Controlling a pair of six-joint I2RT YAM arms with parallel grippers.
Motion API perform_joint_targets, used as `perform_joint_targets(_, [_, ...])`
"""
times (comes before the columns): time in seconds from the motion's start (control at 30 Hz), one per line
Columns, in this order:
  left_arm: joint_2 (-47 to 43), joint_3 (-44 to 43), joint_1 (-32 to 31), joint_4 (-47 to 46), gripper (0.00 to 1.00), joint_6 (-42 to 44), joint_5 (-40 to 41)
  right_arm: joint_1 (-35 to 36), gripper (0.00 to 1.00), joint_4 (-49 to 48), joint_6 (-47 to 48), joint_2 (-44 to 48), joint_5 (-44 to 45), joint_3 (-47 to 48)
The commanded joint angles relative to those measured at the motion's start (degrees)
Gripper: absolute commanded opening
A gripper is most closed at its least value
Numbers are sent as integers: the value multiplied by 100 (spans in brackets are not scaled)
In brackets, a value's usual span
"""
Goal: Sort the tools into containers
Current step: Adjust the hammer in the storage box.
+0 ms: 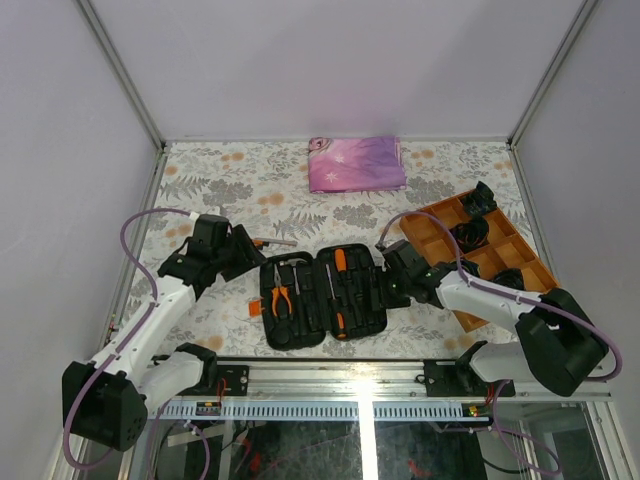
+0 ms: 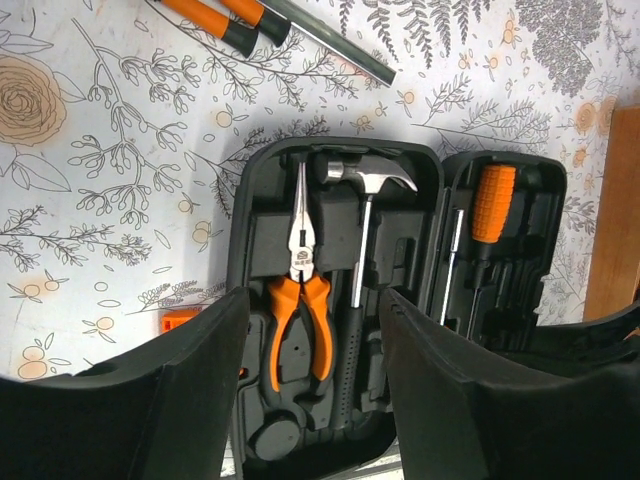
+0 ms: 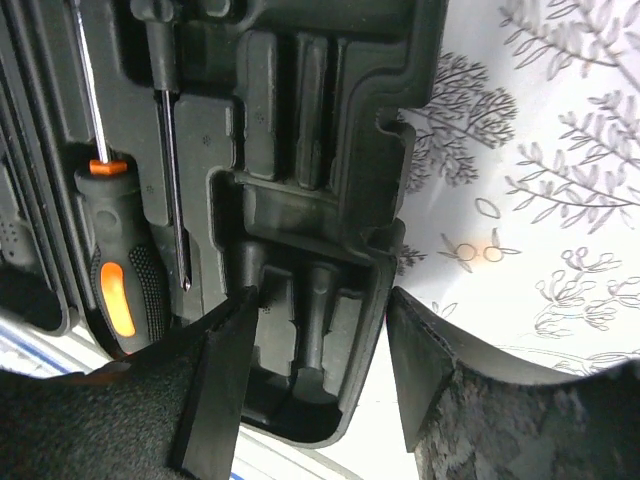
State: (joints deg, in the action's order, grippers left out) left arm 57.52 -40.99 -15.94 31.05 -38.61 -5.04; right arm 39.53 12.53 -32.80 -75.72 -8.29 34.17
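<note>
Floral tabletop (image 1: 220, 190), white walls (image 1: 350, 60) enclosing | tool case (image 1: 322, 300) lying open, pliers (image 2: 300, 300) and hammer (image 2: 365, 180) inside | left claw (image 2: 315, 300) hovering released over case | right claw (image 3: 322, 300) spread, straddling case's edge | left wrist and top views showing loose orange-handled tools (image 2: 203, 16) beyond case

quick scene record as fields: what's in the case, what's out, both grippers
case: tool case, open flat
in case: pliers, hammer, screwdrivers
loose: two orange-handled tools lying beyond the case
left gripper: open, empty, by the case's left side
right gripper: open, empty, at the case's right edge
other: pink cloth, orange tray
</note>
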Motion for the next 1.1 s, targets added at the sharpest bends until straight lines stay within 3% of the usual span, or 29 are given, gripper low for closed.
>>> perform_joint_targets(0.0, [-32,-245,38,42,55,186,-74,26,59,-230,-20,281,-758,-32])
perform_joint_targets(0.47, [-319,-451,45,233,58,298,257,29,61,328,-254,1474,1075,-35])
perform_joint_targets(0.8, [-422,-545,65,372,60,413,207,29,63,-166,-465,921,491,-90])
perform_joint_targets(1.07, [-356,-664,82,320,60,561,234,46,63,-241,-546,758,658,8])
